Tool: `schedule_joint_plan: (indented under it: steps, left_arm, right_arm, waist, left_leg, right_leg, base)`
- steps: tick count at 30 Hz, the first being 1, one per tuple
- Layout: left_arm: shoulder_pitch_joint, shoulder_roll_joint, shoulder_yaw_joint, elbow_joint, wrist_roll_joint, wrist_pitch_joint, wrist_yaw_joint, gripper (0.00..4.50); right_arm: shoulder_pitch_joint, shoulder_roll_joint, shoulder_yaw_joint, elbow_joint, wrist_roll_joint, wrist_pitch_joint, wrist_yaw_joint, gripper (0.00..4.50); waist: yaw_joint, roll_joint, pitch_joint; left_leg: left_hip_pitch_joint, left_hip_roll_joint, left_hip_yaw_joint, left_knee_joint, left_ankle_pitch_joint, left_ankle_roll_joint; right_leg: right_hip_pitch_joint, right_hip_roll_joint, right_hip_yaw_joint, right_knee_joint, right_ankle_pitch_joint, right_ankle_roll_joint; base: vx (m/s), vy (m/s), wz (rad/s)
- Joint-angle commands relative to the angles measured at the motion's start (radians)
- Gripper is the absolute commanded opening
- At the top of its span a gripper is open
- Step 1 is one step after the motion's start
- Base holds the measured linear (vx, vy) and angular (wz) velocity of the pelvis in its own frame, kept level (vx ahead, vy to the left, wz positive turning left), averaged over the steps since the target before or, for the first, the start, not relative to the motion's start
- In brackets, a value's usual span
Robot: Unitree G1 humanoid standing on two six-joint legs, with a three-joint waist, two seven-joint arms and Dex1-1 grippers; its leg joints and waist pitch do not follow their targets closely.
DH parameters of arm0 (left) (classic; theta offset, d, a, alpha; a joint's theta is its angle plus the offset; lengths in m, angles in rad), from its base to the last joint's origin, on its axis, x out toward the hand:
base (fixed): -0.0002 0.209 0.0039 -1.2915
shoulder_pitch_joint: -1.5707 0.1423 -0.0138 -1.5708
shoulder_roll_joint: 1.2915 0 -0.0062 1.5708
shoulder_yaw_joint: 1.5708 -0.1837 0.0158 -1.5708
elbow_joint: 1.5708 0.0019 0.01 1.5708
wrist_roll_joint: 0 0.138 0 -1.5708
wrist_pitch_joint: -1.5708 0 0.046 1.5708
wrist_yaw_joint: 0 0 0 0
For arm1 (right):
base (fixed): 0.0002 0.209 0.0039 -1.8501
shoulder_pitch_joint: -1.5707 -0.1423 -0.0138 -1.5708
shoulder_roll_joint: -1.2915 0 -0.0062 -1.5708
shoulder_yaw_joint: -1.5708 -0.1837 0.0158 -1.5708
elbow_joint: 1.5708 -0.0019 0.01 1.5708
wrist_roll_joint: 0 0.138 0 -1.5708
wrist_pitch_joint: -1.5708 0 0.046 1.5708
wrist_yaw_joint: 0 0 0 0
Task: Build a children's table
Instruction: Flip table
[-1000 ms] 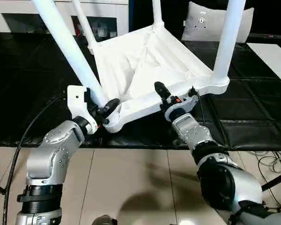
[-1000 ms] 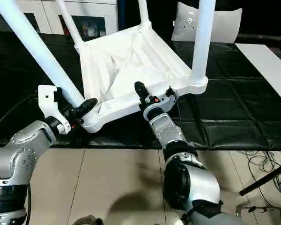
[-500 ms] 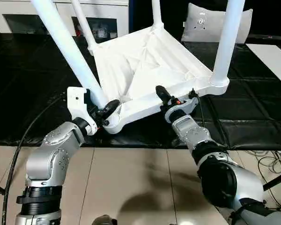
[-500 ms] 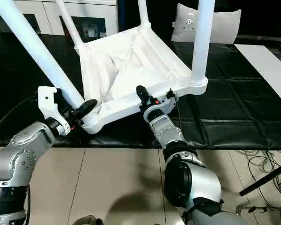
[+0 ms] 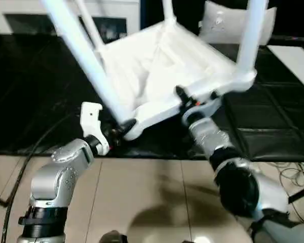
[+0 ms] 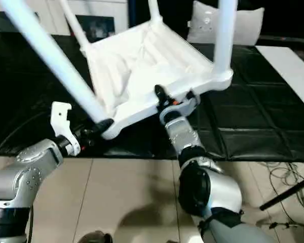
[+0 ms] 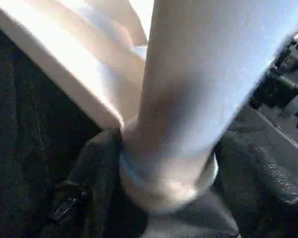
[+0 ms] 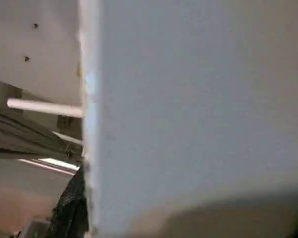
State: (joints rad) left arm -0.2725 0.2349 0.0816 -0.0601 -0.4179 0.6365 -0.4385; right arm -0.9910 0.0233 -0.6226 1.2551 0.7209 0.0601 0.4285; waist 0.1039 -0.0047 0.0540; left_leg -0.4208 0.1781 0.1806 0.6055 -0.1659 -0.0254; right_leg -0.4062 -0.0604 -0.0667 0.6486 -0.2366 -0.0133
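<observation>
The white children's table (image 5: 157,66) lies upside down and tilted on the black mat, with its legs pointing up and away. My left gripper (image 5: 119,132) is at the near left corner socket. In the left wrist view its black fingers (image 7: 97,163) stand on either side of the leg (image 7: 198,74) at its base, open, with a thin gap on one side. My right gripper (image 5: 185,101) is shut on the near rim of the top, one finger lying over the rim. The right near leg (image 5: 249,35) rises from its corner socket.
A black mat (image 5: 273,126) covers the worktable under the children's table, and its near edge is above beige floor tiles (image 5: 142,192). A white cabinet (image 5: 116,20) and a grey cushion (image 5: 228,20) stand behind. A flat white board (image 5: 294,55) lies at the right, and cables (image 5: 294,177) trail at the lower right.
The table's near edge has risen and swung to the right with my right gripper, which has shut on the rim. My left gripper's fingers have spread wider at the corner.
</observation>
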Motion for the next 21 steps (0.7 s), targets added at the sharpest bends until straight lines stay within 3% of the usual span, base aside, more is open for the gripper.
schedule_joint_plan:
  steps: [1, 5, 8, 11, 13, 14, 21]
  left_arm:
    - [0.024, 0.022, 0.017, -0.002, 0.009, -0.003, 0.001, 3.51]
    - [0.045, 0.035, 0.02, -0.022, 0.002, -0.025, -0.028, 3.7]
    - [0.104, 0.073, -0.015, -0.097, 0.01, -0.095, -0.105, 3.99]
    - [0.126, 0.089, -0.031, -0.133, 0.014, -0.109, -0.123, 4.22]
    - [0.143, 0.113, -0.059, -0.17, 0.035, -0.131, -0.14, 4.44]
    - [0.153, 0.136, -0.085, -0.212, 0.047, -0.139, -0.158, 4.48]
    - [0.106, 0.182, -0.114, -0.292, 0.072, -0.136, -0.175, 4.5]
  right_arm:
    - [-0.065, -0.054, -0.028, -0.074, 0.024, -0.095, -0.009, 1.98]
    - [-0.072, -0.08, -0.055, -0.071, 0.028, -0.135, -0.033, 1.98]
    - [-0.061, -0.13, 0.013, -0.093, -0.077, -0.209, -0.062, 1.98]
    - [-0.059, -0.148, 0.024, -0.098, -0.099, -0.228, -0.083, 1.98]
    - [-0.05, -0.172, 0.067, -0.113, -0.152, -0.239, -0.091, 1.98]
    - [-0.036, -0.193, 0.12, -0.13, -0.214, -0.237, -0.103, 1.98]
    - [-0.003, -0.237, 0.203, -0.167, -0.332, -0.243, -0.202, 1.98]
  waist:
    - [0.003, 0.004, -0.085]
    - [0.021, 0.009, -0.084]
    - [0.036, 0.009, -0.083]
    - [0.038, 0.009, -0.081]
    - [0.036, 0.005, -0.079]
    - [0.033, 0.002, -0.079]
    - [0.012, -0.003, -0.074]
  left_leg:
    - [0.039, 0.054, -0.014, -0.045, 0.033, 0.12]
    - [0.047, 0.059, -0.013, -0.047, -0.007, 0.092]
    - [0.044, 0.061, -0.014, -0.05, -0.02, 0.072]
    - [0.045, 0.059, -0.012, -0.05, -0.041, 0.058]
    - [0.04, 0.057, -0.013, -0.052, -0.047, 0.051]
    - [0.039, 0.055, -0.013, -0.053, -0.048, 0.051]
    - [0.036, 0.05, -0.01, -0.052, -0.067, 0.039]
  right_leg:
    - [0.053, -0.084, 0.045, -0.044, 0.239, -0.279]
    - [0.048, -0.079, 0.045, -0.047, 0.178, -0.258]
    - [0.046, -0.083, 0.044, -0.048, 0.153, -0.247]
    - [0.044, -0.081, 0.045, -0.049, 0.131, -0.241]
    - [0.048, -0.081, 0.044, -0.05, 0.109, -0.229]
    - [0.049, -0.08, 0.045, -0.051, 0.106, -0.226]
    - [0.049, -0.078, 0.048, -0.056, 0.05, -0.214]
  base:
    - [0.0, 0.0, 0.0]
    - [0.0, 0.0, 0.0]
    - [0.0, 0.0, 0.0]
    - [0.0, 0.0, 0.0]
    - [0.0, 0.0, 0.0]
    - [0.0, 0.0, 0.0]
    - [0.0, 0.0, 0.0]
